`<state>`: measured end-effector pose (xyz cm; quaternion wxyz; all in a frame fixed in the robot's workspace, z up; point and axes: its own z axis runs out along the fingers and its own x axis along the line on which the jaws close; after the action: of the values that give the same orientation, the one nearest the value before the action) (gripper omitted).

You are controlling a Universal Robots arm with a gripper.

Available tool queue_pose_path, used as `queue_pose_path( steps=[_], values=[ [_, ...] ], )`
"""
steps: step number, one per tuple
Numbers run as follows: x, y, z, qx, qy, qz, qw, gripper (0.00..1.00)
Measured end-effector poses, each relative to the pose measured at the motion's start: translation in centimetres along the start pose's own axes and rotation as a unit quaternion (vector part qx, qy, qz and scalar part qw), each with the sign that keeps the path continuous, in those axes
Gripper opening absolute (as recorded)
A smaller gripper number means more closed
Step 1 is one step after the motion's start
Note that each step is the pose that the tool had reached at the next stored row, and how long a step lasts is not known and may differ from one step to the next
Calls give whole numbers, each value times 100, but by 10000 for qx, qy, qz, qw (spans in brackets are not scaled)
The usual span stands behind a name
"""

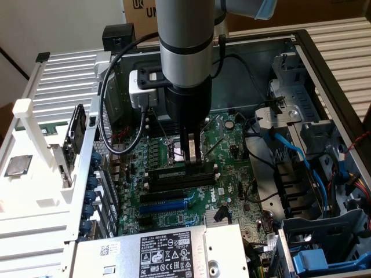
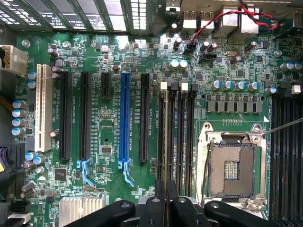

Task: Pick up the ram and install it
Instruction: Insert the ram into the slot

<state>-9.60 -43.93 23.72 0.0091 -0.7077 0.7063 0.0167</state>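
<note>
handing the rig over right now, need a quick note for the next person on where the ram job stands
Gripper: low over the motherboard, at the black memory slots beside the open processor socket. Open or shut is unclear.
Ram: between the gripper's fingers, at the memory slots.
Done: the pickup; the ram has been brought to a memory slot.
Left: the install.

arm (image 1: 185, 35): silver-grey tube, dark ring | wrist (image 1: 186, 110): black | camera box (image 1: 139, 95): white | cable (image 1: 102, 98): black
</note>
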Motion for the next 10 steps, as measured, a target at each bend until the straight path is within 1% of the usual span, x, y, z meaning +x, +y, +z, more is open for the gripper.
queue_pose_path(
  steps=[10],
  values=[
    [12,1,3,1,0,31,10000,13]
  ],
)
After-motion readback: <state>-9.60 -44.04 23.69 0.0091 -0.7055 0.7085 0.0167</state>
